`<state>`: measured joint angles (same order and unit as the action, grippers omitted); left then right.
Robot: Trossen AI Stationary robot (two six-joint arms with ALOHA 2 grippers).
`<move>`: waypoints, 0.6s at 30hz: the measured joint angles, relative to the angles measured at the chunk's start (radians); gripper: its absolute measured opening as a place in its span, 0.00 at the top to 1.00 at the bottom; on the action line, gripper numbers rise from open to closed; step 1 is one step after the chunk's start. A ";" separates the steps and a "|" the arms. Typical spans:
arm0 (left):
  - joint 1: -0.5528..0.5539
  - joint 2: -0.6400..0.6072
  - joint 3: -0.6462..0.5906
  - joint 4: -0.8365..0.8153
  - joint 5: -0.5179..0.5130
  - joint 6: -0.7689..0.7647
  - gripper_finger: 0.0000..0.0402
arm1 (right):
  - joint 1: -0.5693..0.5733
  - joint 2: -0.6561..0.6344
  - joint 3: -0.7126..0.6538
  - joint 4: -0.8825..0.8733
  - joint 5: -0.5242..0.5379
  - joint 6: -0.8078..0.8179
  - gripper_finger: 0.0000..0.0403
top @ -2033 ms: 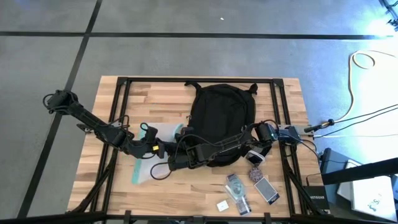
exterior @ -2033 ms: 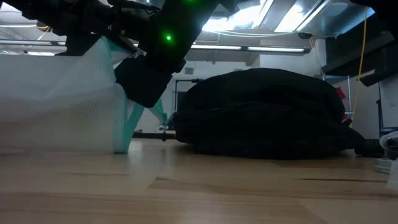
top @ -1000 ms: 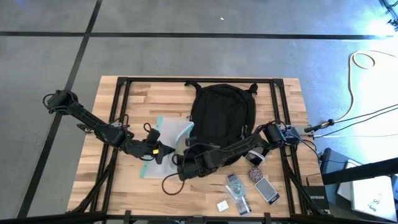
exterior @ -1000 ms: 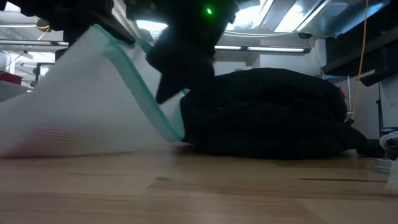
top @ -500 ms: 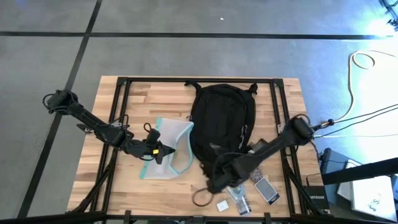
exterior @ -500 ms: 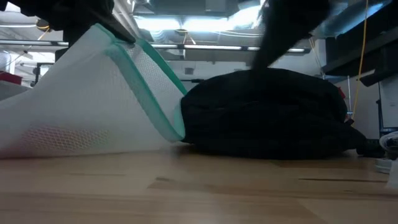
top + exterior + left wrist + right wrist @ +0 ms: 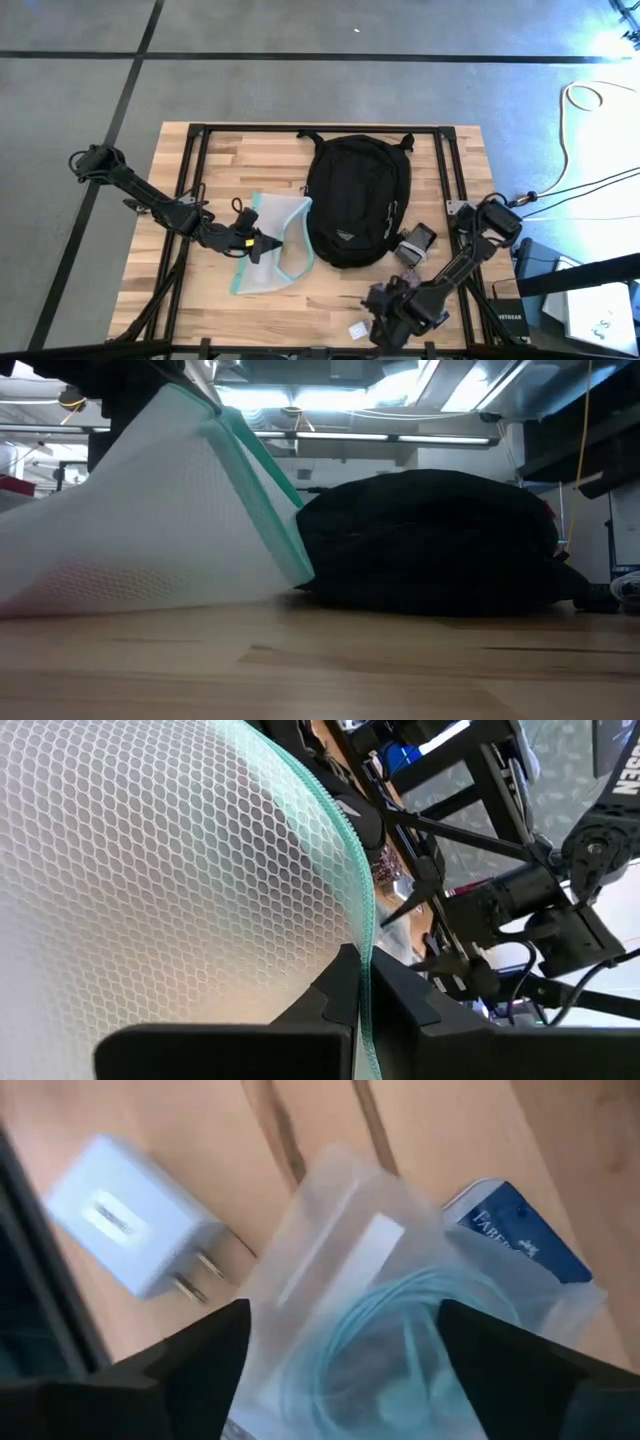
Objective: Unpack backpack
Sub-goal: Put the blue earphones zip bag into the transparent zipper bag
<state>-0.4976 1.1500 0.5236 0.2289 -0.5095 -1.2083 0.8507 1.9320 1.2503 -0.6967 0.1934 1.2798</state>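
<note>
The black backpack lies flat on the table's far middle and bulks large in the low view. To its left a clear mesh pouch with a teal edge slants up from the wood, with my left gripper shut on it. My right gripper stands open at the near right, pointing down over a clear bag that holds a teal cable. Its fingers stand either side of the bag, above it. A white plug charger lies beside the bag. My left gripper pinches the pouch's teal zipper edge between its two fingers, coming roughly level from the table's left. That edge is held up off the table, the mesh spreads away from it, and the pouch's lower part rests on the wood.
A blue-labelled packet lies under the clear bag. A small dark and grey item sits by the backpack's near right corner. The charger is close to the near edge. Black frame rails run along both table sides.
My right gripper has swung away from the pouch along the near side of the backpack to the table's near right, trailing a looped black cord on the way, and has turned to point down. The pouch has stayed held up by its teal edge.
</note>
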 joint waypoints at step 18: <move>-0.085 0.000 0.000 0.000 -0.095 -0.050 1.00 | 0.013 0.001 -0.012 -0.041 0.089 -0.105 0.55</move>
<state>-0.5823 1.1500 0.5236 0.2291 -0.6043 -1.2586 0.8635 1.9327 1.2388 -0.7381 0.2829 1.1744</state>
